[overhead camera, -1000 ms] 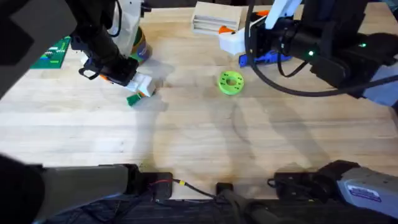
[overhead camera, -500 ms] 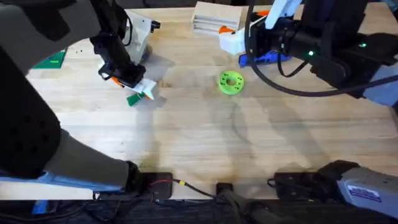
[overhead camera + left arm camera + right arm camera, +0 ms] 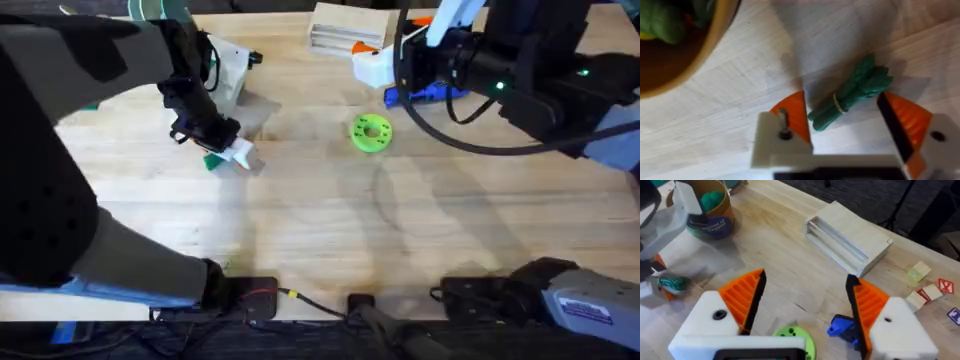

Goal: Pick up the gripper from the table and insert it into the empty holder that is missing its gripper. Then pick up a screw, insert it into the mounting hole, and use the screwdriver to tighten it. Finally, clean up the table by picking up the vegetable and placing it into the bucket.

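The green vegetable lies flat on the wood between the orange pads of my left gripper, which is open and touches nothing. From overhead, the left gripper hovers right at the vegetable. A white holder on one left finger carries its orange pad and a screw. The bucket stands close beside, with green items inside. Far right, my right gripper is open above the blue screwdriver. The loose gripper is out of view.
A bright green ring disc lies mid-table, beside the screwdriver. A wooden block sits at the back edge. Small letter blocks lie at the far right. The left arm looms large over the left side.
My left gripper has moved right and nearer, from beside the bucket to just over the vegetable. The right arm has not moved.
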